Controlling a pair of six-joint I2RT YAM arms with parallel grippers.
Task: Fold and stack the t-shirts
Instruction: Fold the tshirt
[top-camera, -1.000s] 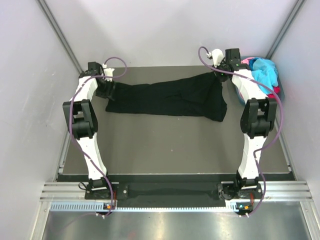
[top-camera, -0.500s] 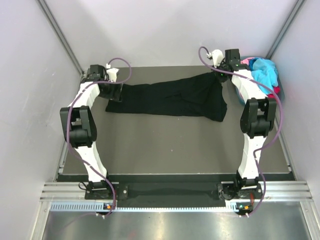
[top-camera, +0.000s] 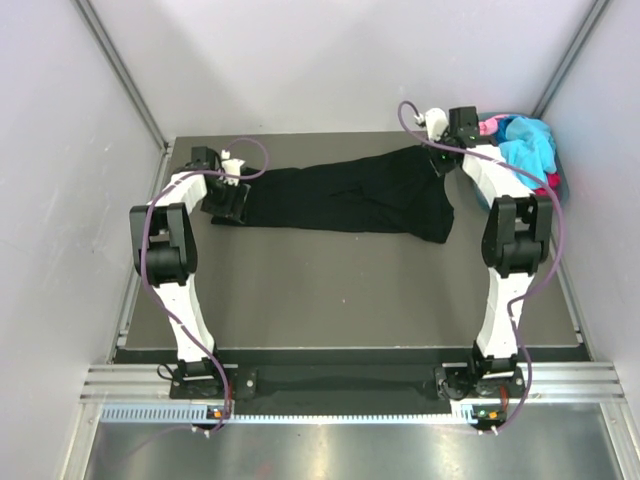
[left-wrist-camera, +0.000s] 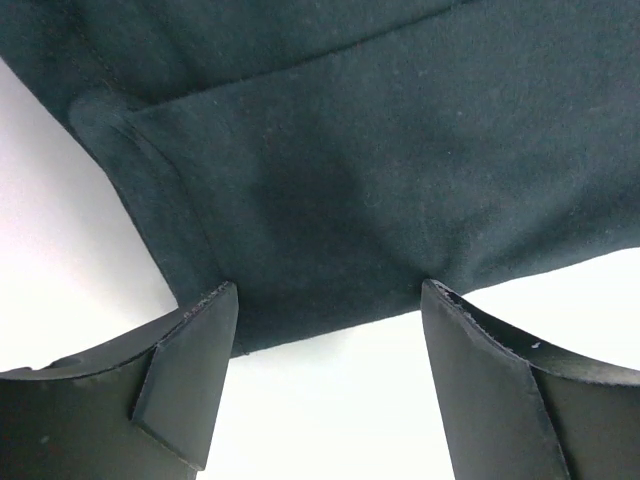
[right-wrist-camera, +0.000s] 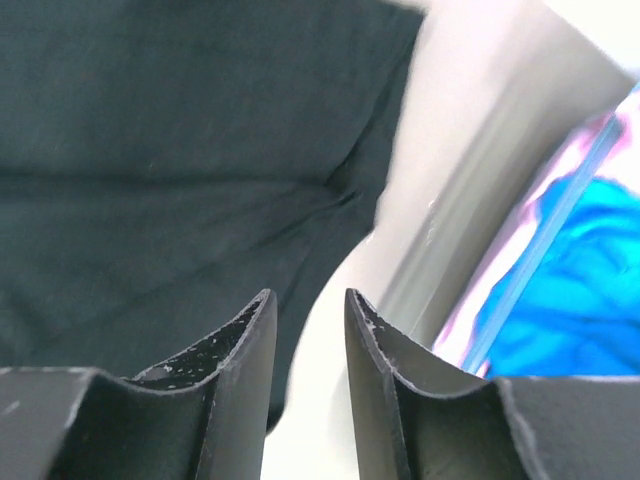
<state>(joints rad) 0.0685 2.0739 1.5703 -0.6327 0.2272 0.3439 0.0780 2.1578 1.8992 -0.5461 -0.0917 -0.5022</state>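
A black t-shirt (top-camera: 350, 198) lies stretched in a long band across the back of the table. My left gripper (top-camera: 226, 204) is at its left end. In the left wrist view the gripper (left-wrist-camera: 330, 292) is wide open, and the shirt's hem (left-wrist-camera: 330, 180) lies just at the fingertips with nothing held. My right gripper (top-camera: 438, 160) is at the shirt's far right corner. In the right wrist view the gripper (right-wrist-camera: 310, 300) is only narrowly open and bare table shows in the gap. The black cloth (right-wrist-camera: 170, 170) lies to its left.
A pile of blue and pink shirts (top-camera: 525, 145) sits in a bin at the back right corner, and it also shows in the right wrist view (right-wrist-camera: 570, 300). Grey walls close in the table (top-camera: 340, 290) at the back and on both sides.
My left gripper has moved right and toward the front, along the shirt's left end, which has stayed in place. The right gripper has barely moved.
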